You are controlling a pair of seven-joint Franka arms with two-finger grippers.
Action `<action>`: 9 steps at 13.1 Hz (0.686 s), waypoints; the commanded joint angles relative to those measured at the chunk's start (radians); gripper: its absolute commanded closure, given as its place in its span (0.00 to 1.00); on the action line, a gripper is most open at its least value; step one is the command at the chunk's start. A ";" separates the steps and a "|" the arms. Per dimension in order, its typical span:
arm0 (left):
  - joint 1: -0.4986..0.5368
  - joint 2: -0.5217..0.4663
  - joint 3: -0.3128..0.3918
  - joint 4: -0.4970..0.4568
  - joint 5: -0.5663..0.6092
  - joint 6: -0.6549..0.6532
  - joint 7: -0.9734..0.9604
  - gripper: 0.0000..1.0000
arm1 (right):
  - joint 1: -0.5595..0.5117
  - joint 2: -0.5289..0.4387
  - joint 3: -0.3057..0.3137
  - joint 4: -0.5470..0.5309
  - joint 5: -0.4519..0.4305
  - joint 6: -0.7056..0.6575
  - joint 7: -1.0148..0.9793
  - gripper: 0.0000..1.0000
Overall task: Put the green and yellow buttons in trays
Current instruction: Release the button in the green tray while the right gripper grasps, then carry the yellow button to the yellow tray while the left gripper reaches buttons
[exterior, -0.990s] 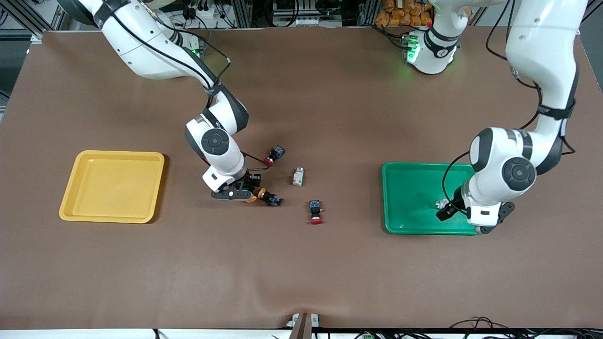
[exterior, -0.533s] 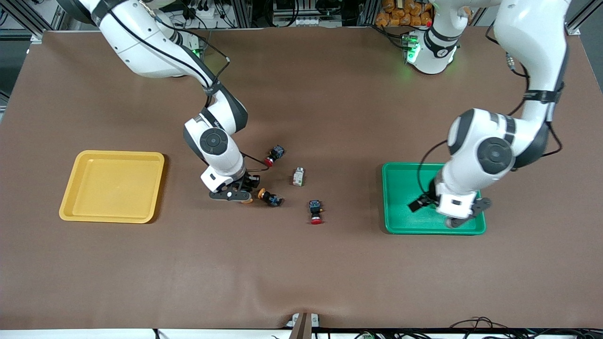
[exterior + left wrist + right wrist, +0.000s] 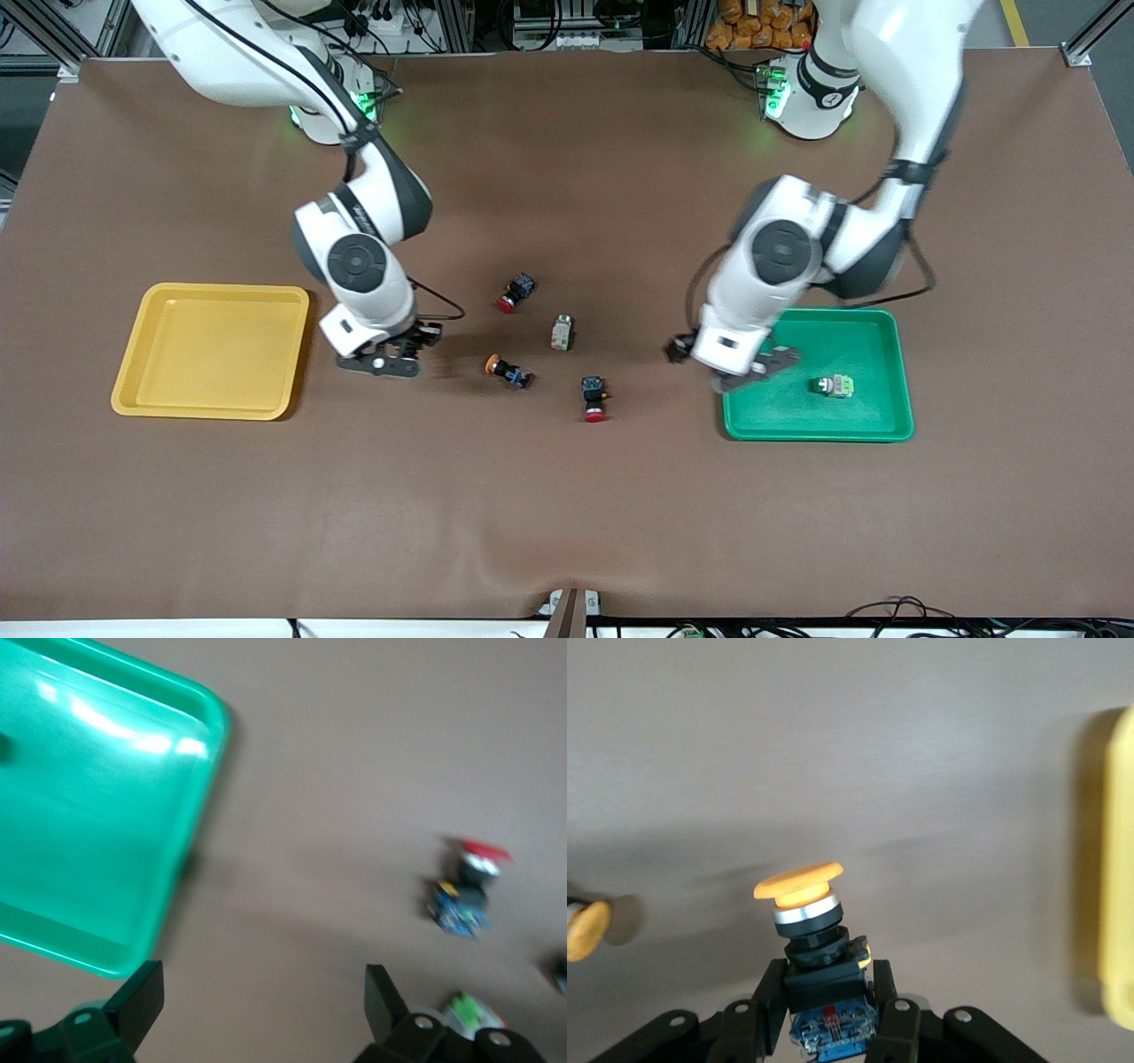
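1. Lifted off the table since a second ago, one yellow-capped button (image 3: 808, 930) now rides in the right gripper (image 3: 383, 361), jaws pinching its black body, over bare mat between the yellow tray (image 3: 213, 350) and the loose buttons.
2. Left gripper (image 3: 742, 368) has swung from the green tray's (image 3: 873, 332) middle to its edge — jaws spread, empty.
3. A whitish button (image 3: 833, 386) lies in the green tray.
4. On the mat: a second yellow-capped button (image 3: 507, 371), a second whitish one (image 3: 562, 332) and two red-capped buttons (image 3: 515, 291) — all apart.
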 commanded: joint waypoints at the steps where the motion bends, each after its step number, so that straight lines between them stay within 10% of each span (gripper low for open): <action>1: -0.120 0.095 0.016 0.111 0.028 -0.004 -0.004 0.00 | -0.056 -0.092 0.005 -0.082 -0.017 -0.012 -0.042 1.00; 9: -0.312 0.372 0.052 0.403 0.155 0.116 -0.001 0.00 | -0.083 -0.166 -0.296 -0.184 0.095 -0.010 -0.590 1.00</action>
